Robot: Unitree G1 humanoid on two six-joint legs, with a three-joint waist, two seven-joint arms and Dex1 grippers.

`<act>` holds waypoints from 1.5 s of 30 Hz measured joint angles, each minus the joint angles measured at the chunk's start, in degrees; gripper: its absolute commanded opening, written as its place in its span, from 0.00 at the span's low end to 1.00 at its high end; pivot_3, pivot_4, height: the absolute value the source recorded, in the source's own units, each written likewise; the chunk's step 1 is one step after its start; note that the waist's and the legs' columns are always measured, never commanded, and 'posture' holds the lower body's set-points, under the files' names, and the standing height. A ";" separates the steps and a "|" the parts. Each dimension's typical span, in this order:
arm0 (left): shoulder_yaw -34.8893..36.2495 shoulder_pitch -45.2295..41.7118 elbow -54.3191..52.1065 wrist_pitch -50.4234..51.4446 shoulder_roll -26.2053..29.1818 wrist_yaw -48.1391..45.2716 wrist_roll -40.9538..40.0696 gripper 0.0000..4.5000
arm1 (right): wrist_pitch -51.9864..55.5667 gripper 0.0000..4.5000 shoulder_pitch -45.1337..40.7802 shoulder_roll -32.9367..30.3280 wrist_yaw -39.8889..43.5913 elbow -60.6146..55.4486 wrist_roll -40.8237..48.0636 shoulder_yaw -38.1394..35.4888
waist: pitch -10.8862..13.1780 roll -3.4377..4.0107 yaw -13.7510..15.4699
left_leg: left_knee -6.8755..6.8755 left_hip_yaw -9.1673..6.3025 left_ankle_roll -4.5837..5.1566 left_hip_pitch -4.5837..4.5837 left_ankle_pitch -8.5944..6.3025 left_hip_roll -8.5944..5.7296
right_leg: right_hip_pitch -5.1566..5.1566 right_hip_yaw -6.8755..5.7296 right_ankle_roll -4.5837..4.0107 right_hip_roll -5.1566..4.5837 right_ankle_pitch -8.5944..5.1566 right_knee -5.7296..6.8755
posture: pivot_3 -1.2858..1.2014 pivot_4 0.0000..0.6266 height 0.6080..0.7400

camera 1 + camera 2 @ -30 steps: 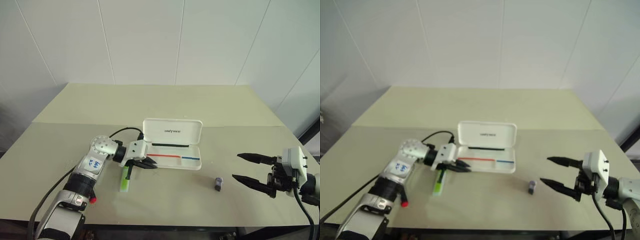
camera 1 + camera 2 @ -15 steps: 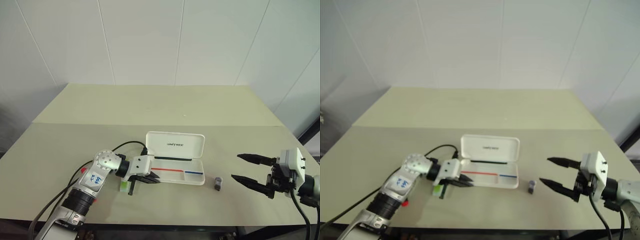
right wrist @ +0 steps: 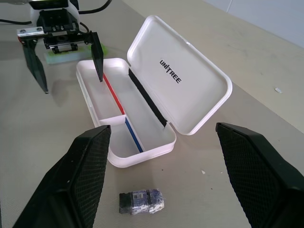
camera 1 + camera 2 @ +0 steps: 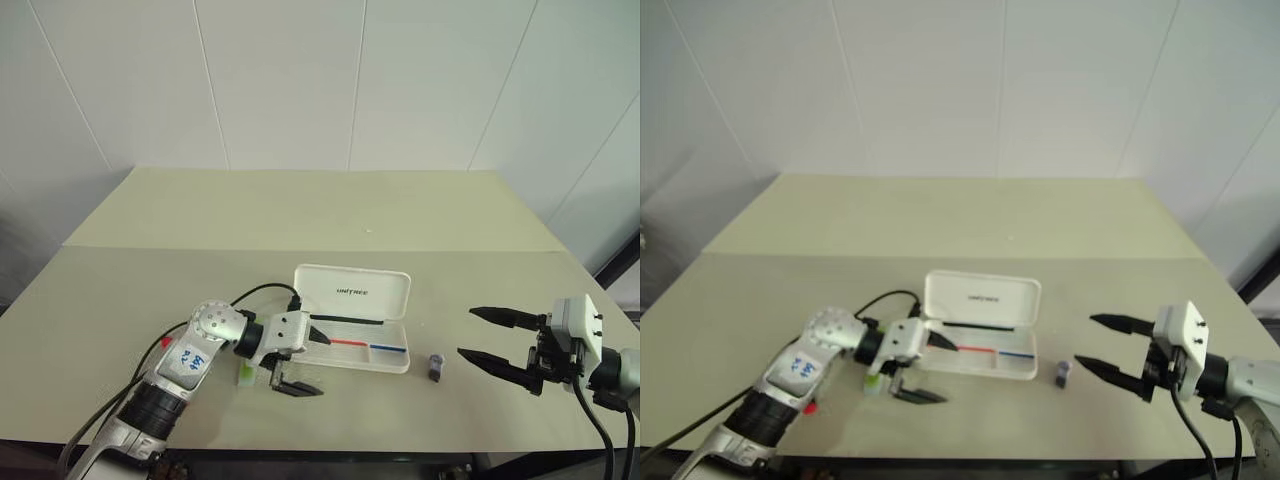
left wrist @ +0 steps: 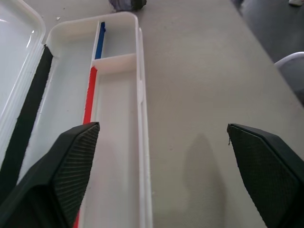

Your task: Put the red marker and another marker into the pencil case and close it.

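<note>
The white pencil case (image 4: 352, 292) lies open at the middle of the table, lid up, showing a red and a blue stripe inside and no marker in the tray (image 5: 116, 142). My left gripper (image 4: 308, 366) is open at its left end, one finger over the tray and the other over the table in front. The lime-green highlighter (image 4: 245, 373) lies on the table, partly under that gripper's body (image 3: 59, 58). The red marker is hidden. My right gripper (image 4: 466, 332) hangs open to the case's right, holding nothing.
A small dark grey block (image 4: 436, 367) lies on the table between the case and my right gripper, also seen at close range (image 3: 141, 202). A black cable (image 4: 262, 291) loops over my left wrist. The table's far half is bare.
My left gripper went from shut to wide open at the case's left end and drew back slightly. The case shifted a little toward me. The right arm kept still.
</note>
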 measured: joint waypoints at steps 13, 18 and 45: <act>6.93 4.10 -10.86 8.67 2.12 5.50 -7.13 0.99 | 0.21 1.00 6.22 6.25 -6.03 -5.77 -0.13 2.16 | 0.00 0.00 0.02 | 0.00 0.00 0.00 0.00 0.00 0.02 | 0.01 -0.01 -0.04 0.00 -0.02 -0.01 | 0.52 0.24 1.00; 15.65 4.55 -15.33 14.07 -3.00 19.55 -9.28 0.99 | 0.18 1.00 7.25 7.33 -6.09 -6.00 0.11 2.94 | 0.00 0.00 -0.04 | 0.03 0.01 0.00 0.01 0.00 0.01 | 0.03 0.00 -0.01 -0.01 -0.01 -0.04 | 0.52 0.24 1.00; 28.11 10.29 -38.32 70.46 -22.51 76.95 6.71 0.99 | -8.91 1.00 -24.72 2.42 21.94 29.28 -2.96 12.46 | 0.03 -0.05 -0.09 | -0.15 -0.01 -0.14 0.79 -0.10 0.02 | 0.90 -0.06 0.00 -0.01 -0.04 -0.38 | 0.52 0.24 1.00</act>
